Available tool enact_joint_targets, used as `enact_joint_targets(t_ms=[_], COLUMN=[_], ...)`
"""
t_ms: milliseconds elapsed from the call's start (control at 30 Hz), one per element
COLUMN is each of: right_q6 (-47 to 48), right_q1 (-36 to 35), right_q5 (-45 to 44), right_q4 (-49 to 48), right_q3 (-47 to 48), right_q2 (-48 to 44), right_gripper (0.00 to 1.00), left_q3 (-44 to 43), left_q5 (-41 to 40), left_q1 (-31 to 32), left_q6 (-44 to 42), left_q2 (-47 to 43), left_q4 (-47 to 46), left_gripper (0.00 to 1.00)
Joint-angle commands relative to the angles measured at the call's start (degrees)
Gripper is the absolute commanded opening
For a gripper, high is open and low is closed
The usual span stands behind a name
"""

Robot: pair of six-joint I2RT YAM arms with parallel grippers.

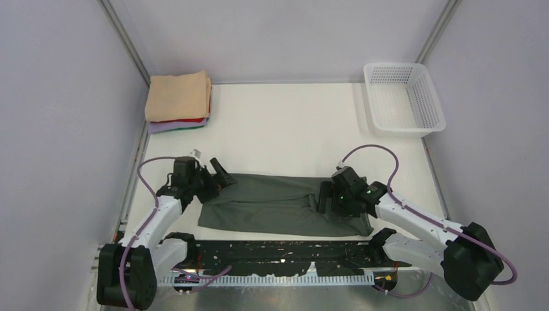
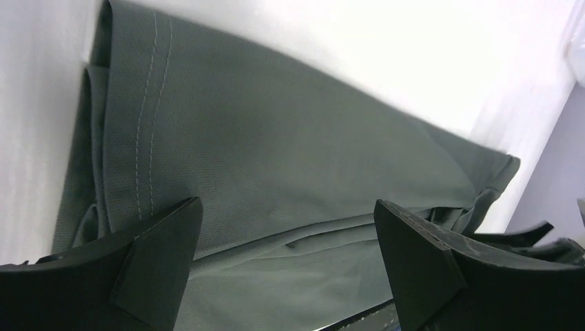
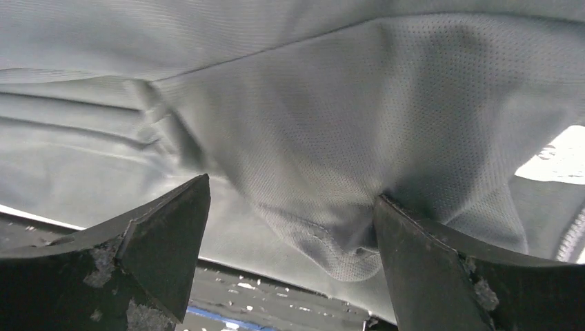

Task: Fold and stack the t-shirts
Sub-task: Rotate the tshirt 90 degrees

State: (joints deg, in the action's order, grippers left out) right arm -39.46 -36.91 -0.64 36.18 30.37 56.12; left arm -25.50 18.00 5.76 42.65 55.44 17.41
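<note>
A dark charcoal-grey t-shirt (image 1: 278, 204) lies folded into a long band across the near middle of the table. My left gripper (image 1: 217, 176) is at its left end, jaws open, with the cloth (image 2: 276, 172) lying flat below and between the fingers. My right gripper (image 1: 325, 197) is at the shirt's right end, also open; a loose flap of cloth (image 3: 331, 234) hangs against the right finger (image 3: 428, 276) but is not pinched. A folded stack of t-shirts (image 1: 178, 100), peach-tan on top with red and pale lavender under it, sits at the far left corner.
A white plastic mesh basket (image 1: 404, 97) stands at the far right. A dark perforated strip (image 1: 278, 256) runs along the table's near edge between the arm bases. Grey walls close in on both sides.
</note>
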Motion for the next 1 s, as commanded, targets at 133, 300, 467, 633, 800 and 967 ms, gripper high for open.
enact_joint_targets(t_ms=[133,300,467,633,800,967], right_q6=[-4.4,-0.7,7.1,8.3,6.0,3.2], right_q1=[6.3,12.5,15.1,15.3,15.3,15.3], right_q5=[-2.8,-0.7,-0.3,2.9,6.6,9.4], right_q4=[-22.4,-31.4,-31.1,-29.0,-23.7,-18.0], right_q3=[-3.0,2.7,21.1,38.6,51.2,68.3], right_q2=[12.0,26.0,39.7,52.8,65.1,74.4], right_gripper=[0.95,0.95,0.96,0.95,0.96,0.95], left_q3=[5.5,13.2,16.1,18.9,19.6,16.2], left_q5=[2.1,8.3,2.4,-4.7,-15.2,-21.9], left_q1=[1.1,2.5,7.3,16.3,29.2,38.4], left_q6=[0.8,7.0,10.3,17.7,24.5,25.3], left_q2=[6.3,4.4,0.2,-4.0,-5.9,-0.4], left_q4=[-10.1,-24.8,-24.7,-27.2,-33.4,-35.9], left_gripper=[1.00,1.00,1.00,1.00,1.00,1.00])
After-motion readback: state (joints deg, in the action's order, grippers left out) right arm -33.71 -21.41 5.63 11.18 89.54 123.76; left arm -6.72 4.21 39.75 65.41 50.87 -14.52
